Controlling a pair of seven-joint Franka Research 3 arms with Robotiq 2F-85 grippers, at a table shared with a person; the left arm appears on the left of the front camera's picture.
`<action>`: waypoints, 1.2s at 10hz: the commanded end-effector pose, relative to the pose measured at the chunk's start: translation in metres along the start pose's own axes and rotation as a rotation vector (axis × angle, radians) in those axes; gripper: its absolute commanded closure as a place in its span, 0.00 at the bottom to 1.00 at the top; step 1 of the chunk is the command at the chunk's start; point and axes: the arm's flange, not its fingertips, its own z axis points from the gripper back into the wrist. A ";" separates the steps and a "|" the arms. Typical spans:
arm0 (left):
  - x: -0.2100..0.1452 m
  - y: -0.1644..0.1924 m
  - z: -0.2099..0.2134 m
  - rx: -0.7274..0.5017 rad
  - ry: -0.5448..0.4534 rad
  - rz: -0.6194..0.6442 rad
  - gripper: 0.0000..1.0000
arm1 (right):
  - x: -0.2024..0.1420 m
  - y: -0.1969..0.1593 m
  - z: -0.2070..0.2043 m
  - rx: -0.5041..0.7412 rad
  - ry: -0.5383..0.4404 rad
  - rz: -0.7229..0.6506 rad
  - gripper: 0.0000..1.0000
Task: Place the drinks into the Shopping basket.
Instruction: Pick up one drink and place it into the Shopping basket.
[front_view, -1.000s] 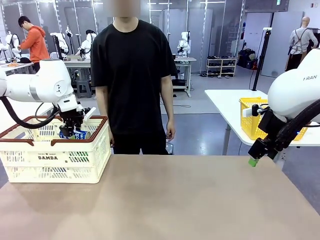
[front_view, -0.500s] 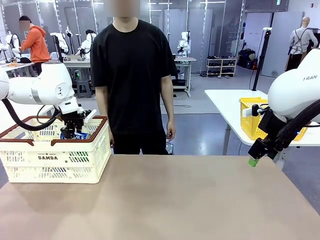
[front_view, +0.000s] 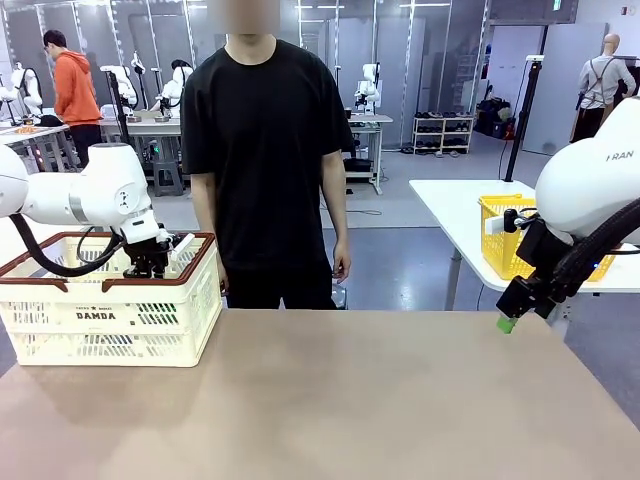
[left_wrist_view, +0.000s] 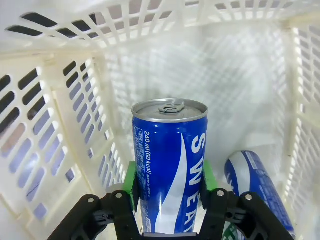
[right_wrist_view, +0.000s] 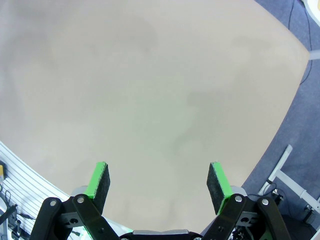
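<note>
**Left gripper clamped on blue can inside basket**

Left gripper (left_wrist_view: 169, 187) is lowered into the cream-white slotted plastic Shopping basket (front_view: 105, 316) at table left, green pads pressed against a slim blue silver-topped can (left_wrist_view: 170, 165). Beside it another blue can (left_wrist_view: 255, 185) lies. Right gripper (right_wrist_view: 158, 180) is held spread, empty.

Compared with the earlier front views, we see the left end effector (front_view: 150, 268) lowered deeper into the Shopping basket (front_view: 110, 318), so that the blue can (left_wrist_view: 170, 165) it grips, visible above the brown rim a second ago, is now hidden behind the basket wall in the front view. We also note that the left arm's elbow has dropped and shifted slightly, and the person in the orange top (front_view: 76, 90) in the background has turned and stepped to the right.
</note>
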 end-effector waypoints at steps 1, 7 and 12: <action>-0.003 -0.001 -0.005 0.025 -0.023 -0.005 0.43 | 0.000 -0.001 0.002 0.002 0.004 0.011 0.03; -0.001 -0.021 -0.030 -0.022 -0.048 -0.043 0.43 | 0.000 -0.001 0.002 0.002 0.004 0.011 0.03; -0.007 -0.042 -0.021 -0.032 -0.022 -0.082 0.43 | 0.000 -0.001 0.002 0.002 0.004 0.011 0.03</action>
